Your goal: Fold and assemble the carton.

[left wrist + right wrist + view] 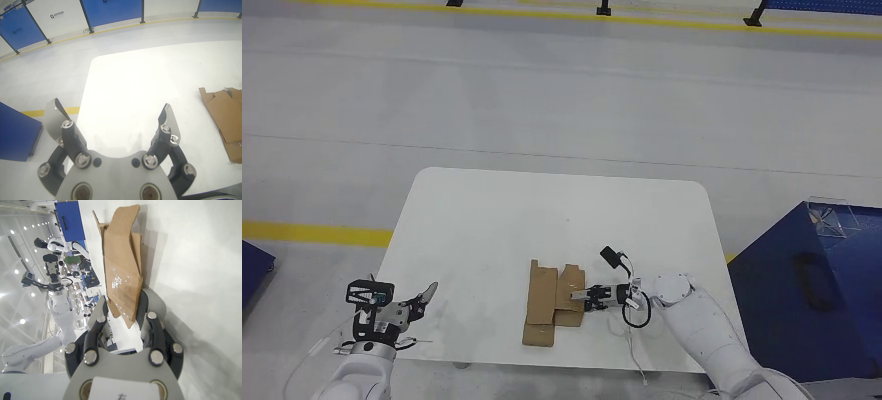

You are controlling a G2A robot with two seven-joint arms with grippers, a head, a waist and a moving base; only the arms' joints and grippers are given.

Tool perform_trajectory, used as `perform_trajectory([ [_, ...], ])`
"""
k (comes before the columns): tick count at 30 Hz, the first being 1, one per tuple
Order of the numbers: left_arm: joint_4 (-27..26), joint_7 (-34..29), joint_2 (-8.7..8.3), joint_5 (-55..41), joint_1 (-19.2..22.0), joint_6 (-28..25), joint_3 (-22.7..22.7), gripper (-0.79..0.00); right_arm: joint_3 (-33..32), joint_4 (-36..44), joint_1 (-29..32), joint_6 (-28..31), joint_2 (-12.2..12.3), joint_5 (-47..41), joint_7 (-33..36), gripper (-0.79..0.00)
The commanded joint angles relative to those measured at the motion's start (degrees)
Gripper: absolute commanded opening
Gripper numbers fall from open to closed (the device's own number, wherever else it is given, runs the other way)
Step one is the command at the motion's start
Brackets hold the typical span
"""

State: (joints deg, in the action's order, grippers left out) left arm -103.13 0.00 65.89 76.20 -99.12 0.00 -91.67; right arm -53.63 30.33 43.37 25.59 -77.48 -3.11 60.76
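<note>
A flat brown cardboard carton (552, 300) lies unfolded near the front middle of the white table (542, 210). My right gripper (587, 297) is at the carton's right edge. In the right wrist view, the right gripper (123, 298) is open around that edge of the carton (121, 266): one finger (142, 308) lies under the cardboard against the table, the other (103, 308) stands just off its upper face. My left gripper (420, 303) hovers open and empty over the table's front left corner. In the left wrist view, the left gripper (112, 103) is well apart from the carton (223, 117).
A dark blue cabinet (812, 290) stands off the table's right side with a clear box (832, 215) on top. Another blue cabinet (17, 132) stands on the floor left of the table. Bare tabletop stretches behind and left of the carton.
</note>
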Motion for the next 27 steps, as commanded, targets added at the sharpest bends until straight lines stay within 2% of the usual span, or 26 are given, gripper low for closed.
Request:
perform_trajectory([
  [1,0.0,0.0,0.0,0.0,0.0,0.0,0.0,0.0,0.56,-0.26,-0.19,1.37,-0.37,0.25,-0.77,-0.653],
  [2,0.0,0.0,0.0,0.0,0.0,0.0,0.0,0.0,0.8,-0.41,-0.26,2.23,-0.55,0.42,-1.48,-0.785],
  [7,0.0,0.0,0.0,0.0,0.0,0.0,0.0,0.0,0.8,-0.83,-0.31,7.97,-1.09,-1.7,-1.81,-0.785],
  [9,0.0,0.0,0.0,0.0,0.0,0.0,0.0,0.0,-0.5,0.22,0.44,13.04,-1.0,-7.53,3.78,-0.785],
  [11,0.0,0.0,0.0,0.0,0.0,0.0,0.0,0.0,-1.42,2.99,0.55,12.67,-0.35,-10.5,5.27,-0.785],
  [14,0.0,0.0,0.0,0.0,0.0,0.0,0.0,0.0,-3.48,13.02,2.29,12.1,1.71,-13.52,5.85,-0.785],
  [17,0.0,0.0,0.0,0.0,0.0,0.0,0.0,0.0,-7.6,28.01,5.34,10.01,4.83,-14.12,7.92,-0.785],
  [22,0.0,0.0,0.0,0.0,0.0,0.0,0.0,0.0,-16.45,52.68,11.2,-0.1,8.97,-20.87,18.03,-0.785],
  [27,0.0,0.0,0.0,0.0,0.0,0.0,0.0,0.0,-23.55,66.86,15.93,-0.24,10.64,-19.52,15.86,-0.785],
])
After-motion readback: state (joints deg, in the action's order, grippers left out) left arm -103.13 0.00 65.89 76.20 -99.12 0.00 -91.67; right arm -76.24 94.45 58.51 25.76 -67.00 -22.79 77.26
